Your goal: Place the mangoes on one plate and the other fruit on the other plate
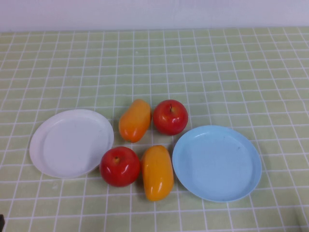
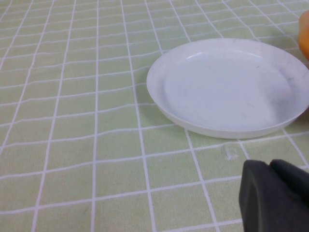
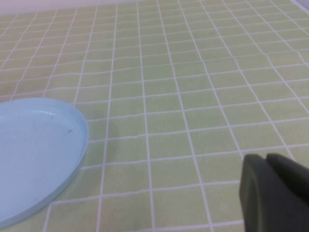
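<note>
Two orange mangoes (image 1: 135,121) (image 1: 157,172) and two red apples (image 1: 170,117) (image 1: 119,166) lie on the cloth between the plates. The white plate (image 1: 71,142) is on the left and the light blue plate (image 1: 217,163) on the right, both holding nothing. My left gripper (image 2: 270,165) is shut with nothing in it, hanging a little short of the white plate (image 2: 231,87); a sliver of mango (image 2: 305,36) shows beyond that plate. My right gripper (image 3: 265,158) is shut too, holding nothing, off to the side of the blue plate (image 3: 34,154). Just a sliver of my left arm shows in the high view.
A green checked tablecloth (image 1: 217,72) covers the table up to a pale wall (image 1: 154,14) at the back. Open cloth lies behind the fruit and to both outer sides of the plates.
</note>
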